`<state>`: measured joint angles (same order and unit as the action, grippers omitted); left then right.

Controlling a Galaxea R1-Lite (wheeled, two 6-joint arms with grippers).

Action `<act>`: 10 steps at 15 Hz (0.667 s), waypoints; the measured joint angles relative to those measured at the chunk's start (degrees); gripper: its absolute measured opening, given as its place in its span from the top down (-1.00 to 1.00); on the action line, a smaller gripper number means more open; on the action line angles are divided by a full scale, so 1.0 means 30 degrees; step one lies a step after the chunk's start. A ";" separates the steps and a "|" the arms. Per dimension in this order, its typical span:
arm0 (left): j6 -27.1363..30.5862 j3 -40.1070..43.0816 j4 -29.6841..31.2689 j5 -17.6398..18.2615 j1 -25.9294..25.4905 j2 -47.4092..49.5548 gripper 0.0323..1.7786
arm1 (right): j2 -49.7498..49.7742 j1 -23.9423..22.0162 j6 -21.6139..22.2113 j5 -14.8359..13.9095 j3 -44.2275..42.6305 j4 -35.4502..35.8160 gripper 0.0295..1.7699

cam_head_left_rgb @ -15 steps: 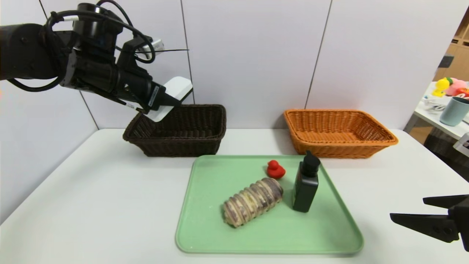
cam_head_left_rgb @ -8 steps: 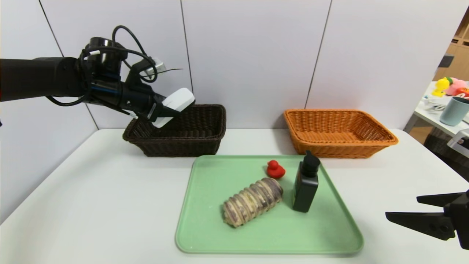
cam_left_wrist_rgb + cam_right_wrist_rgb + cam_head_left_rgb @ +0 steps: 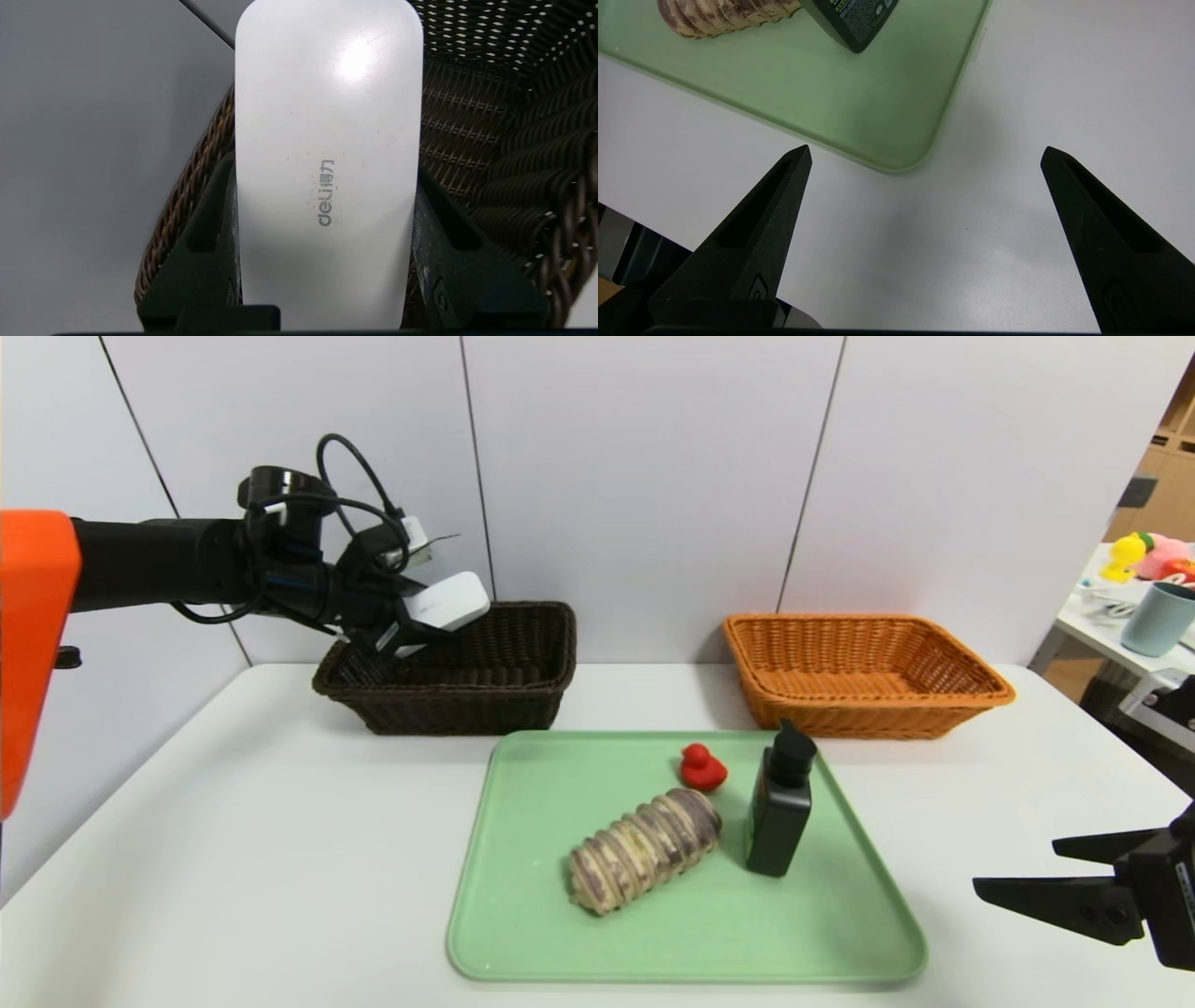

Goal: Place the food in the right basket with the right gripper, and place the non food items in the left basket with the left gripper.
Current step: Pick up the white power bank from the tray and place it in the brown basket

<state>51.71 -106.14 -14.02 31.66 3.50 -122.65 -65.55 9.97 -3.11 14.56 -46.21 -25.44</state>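
L gripper (image 3: 425, 621) hangs over the back-left part of the dark basket (image 3: 523, 695), jaws clamped on the long sides of a white rounded block (image 3: 446, 601). Block pokes out over the basket's inside, so prob. lined up for a drop there: non-food, left basket. Wrist view shows the block (image 3: 327, 163) squeezed betw. both jaws w/ the wicker wall behind. R gripper (image 3: 1046, 868) parked low at the near right, off the tray, jaws wide apart & empty, likely waiting for its turn on the food.

Green tray (image 3: 523, 933) sits mid-surface w/ a ridged bread roll (image 3: 644, 849), red rubber duck (image 3: 702, 767) & black pump bottle (image 3: 780, 803) upright just beside the roll. Orange basket (image 3: 971, 695) at back right, nothing in it. White surface (image 3: 233, 859), pale panelled wall; far right a side table w/ toys & a cup.
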 joint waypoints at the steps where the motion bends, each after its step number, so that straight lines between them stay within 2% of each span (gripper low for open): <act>1: 0.0431 -0.0435 -0.0065 -0.0033 -0.0012 -0.0297 -0.11 | -0.0098 0.0008 0.0000 0.0008 0.0000 0.0000 -0.92; 5: 0.1540 -0.1711 -0.0215 -0.1166 0.0061 -0.1536 -0.11 | -0.0528 0.0008 -0.0028 0.0037 -0.0004 0.0041 -0.92; 10: 0.1760 -0.2032 -0.0463 -0.1321 0.0118 -0.2467 -0.11 | -0.0983 0.0037 -0.0016 0.0098 0.0065 0.0065 -0.92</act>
<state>56.99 -112.24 -15.41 27.70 3.85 -130.05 -68.50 10.08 -3.16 14.85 -46.02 -25.25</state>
